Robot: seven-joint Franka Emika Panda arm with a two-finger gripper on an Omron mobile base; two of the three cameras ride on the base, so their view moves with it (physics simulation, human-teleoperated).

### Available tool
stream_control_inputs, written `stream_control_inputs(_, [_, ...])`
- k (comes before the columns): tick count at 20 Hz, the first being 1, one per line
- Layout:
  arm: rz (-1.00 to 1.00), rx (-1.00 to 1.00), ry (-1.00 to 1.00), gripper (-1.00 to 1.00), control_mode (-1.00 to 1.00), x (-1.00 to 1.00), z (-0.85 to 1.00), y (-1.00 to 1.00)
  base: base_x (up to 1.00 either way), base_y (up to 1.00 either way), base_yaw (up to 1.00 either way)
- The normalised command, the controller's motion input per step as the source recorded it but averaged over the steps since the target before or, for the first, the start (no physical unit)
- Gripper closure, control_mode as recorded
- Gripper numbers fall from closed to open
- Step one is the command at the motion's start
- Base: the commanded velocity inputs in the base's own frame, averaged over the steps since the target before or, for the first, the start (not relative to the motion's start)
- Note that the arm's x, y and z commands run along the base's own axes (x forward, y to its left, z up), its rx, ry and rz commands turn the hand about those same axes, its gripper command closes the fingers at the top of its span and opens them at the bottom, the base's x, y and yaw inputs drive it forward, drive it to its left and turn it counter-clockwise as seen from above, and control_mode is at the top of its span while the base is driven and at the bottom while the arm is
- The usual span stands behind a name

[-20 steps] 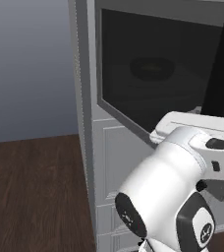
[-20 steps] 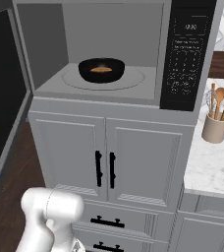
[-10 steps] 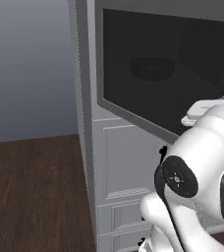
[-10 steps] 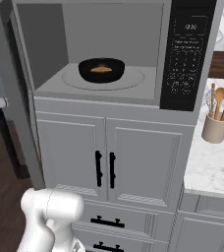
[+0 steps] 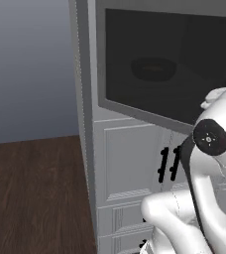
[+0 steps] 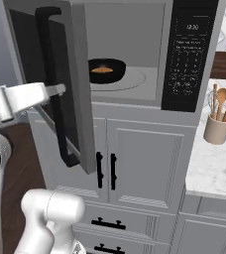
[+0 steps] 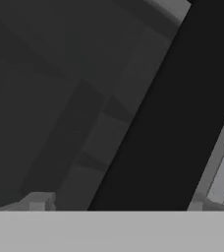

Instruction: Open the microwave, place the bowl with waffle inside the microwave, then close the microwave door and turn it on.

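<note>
The microwave [image 6: 130, 32] stands built in above grey cabinets, and its light cavity holds the small dark bowl [image 6: 106, 70] with the waffle in it. The microwave door [image 6: 80, 99] stands about half shut, its long black bar handle [image 6: 50, 84] facing me. My gripper [image 6: 60, 90] is at the door's outer face beside that handle. In the hand view the gripper [image 7: 116, 204] is open, its fingertips [image 7: 38, 202] set wide with the handle [image 7: 153, 123] running between them over dark glass. Through the door [image 5: 204, 59] glass the bowl [image 5: 153, 69] shows dimly.
The dark control panel [image 6: 189, 49] fills the microwave's right side. A cup of wooden utensils [image 6: 219, 124] stands on the marble counter [image 6: 209, 168] to the right. Grey cabinet doors with short black handles [image 6: 106, 171] lie below. Dark wood floor [image 5: 35, 193] stretches left.
The door has swung from wide open to about half shut. My hand has moved with it, toward the microwave. The bowl has stayed put.
</note>
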Motion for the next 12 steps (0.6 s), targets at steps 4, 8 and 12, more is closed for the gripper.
stream_control_inputs(4, [0.00,0.00,0.05,-1.00,-1.00,0.94,0.00,-0.53,0.00,0.00,0.00])
stream_control_inputs(8, [0.03,0.00,0.02,-1.00,-1.00,0.91,0.00,-0.33,0.00,0.00,0.00])
stream_control_inputs(12, [0.05,0.00,0.07,-1.00,-1.00,0.95,0.00,-0.14,0.00,0.00,0.00])
